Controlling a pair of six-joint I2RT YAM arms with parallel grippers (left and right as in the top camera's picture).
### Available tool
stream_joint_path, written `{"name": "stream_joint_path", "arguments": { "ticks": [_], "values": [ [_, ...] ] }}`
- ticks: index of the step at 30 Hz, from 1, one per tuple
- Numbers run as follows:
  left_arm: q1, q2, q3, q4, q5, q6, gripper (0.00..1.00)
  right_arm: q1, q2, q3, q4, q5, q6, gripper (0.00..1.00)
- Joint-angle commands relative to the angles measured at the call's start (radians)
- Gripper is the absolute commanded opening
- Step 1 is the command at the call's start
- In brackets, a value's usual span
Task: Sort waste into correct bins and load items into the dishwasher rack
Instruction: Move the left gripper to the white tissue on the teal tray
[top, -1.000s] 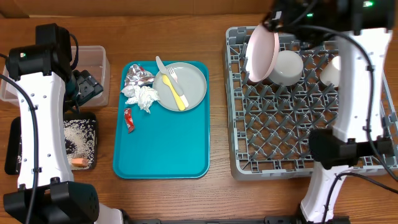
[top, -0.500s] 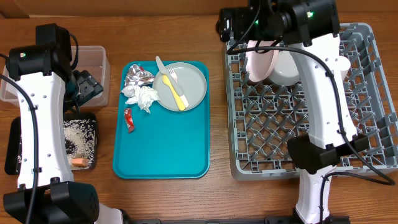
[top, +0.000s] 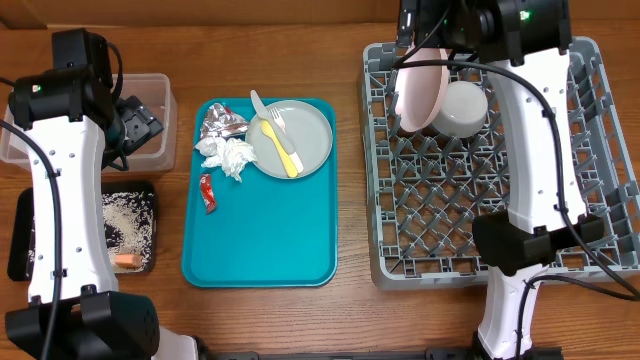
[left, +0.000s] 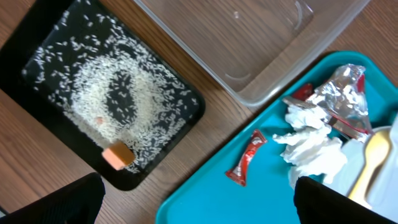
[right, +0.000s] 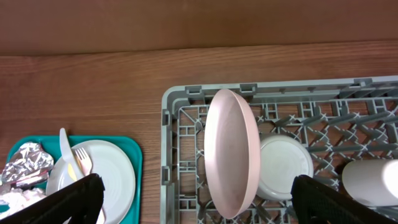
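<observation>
Rice (left: 87, 93), orange cube (left: 118, 155) in black tray (left: 186, 102)

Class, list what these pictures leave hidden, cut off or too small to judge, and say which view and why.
- Small white cup: right wrist view, cut off by the right edge; overhead, the right arm covers it.
- Black tray: overhead, the left arm hides its middle.
- Red packet print: too small or blurred everywhere.

Robot lab staged as a dish-sorting station: white robot arms (top: 65, 210) over a bare wooden tabletop (top: 270, 40), grey dishwasher rack (top: 440, 210), teal tray (top: 265, 230).
</observation>
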Motion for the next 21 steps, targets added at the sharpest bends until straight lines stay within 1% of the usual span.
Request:
{"name": "stream_joint_path", "arguments": {
  "ticks": [1,3,6,7,9,11,12,13,15,18,21],
  "values": [
    [0.002,-0.009,0.021,-0.004,0.24,0.001,1.0,0.002,0.005,0.001,0.003,0.018,-0.003,1.0],
    [0.002,-0.009,0.021,-0.003,0.33,0.001,1.0,0.002,0.005,0.001,0.003,0.018,-0.003,1.0],
    [0.002,-0.009,0.021,-0.013,0.349,0.003,1.0,0.002,0.005,0.001,0.003,0.018,-0.003,1.0],
    [0.002,-0.009,0.021,-0.044,0.353,0.005,1.0,0.002,0.005,0.001,0.003,0.018,-0.003,1.0],
    [-0.001,-0.009,0.02,-0.074,0.404,0.009,1.0,0.002,0.005,0.001,0.003,0.018,-0.003,1.0],
    [-0.018,-0.009,0.019,-0.079,0.484,0.105,1.0,0.002,0.005,0.001,0.003,0.018,-0.003,1.0],
    [-0.032,-0.009,0.019,-0.08,0.509,0.151,1.0,0.002,0.005,0.001,0.003,0.018,-0.003,1.0],
    [-0.048,-0.009,0.019,-0.082,0.513,0.172,1.0,0.002,0.005,0.001,0.003,0.018,-0.003,1.0],
    [-0.089,-0.009,0.019,-0.085,0.492,0.186,1.0,0.002,0.005,0.001,0.003,0.018,-0.003,1.0],
    [-0.163,-0.009,0.019,-0.077,0.417,0.181,1.0,0.002,0.005,0.001,0.003,0.018,-0.003,1.0],
    [-0.264,-0.009,0.019,-0.063,0.282,0.125,1.0,0.002,0.005,0.001,0.003,0.018,-0.003,1.0]
  ]
}}
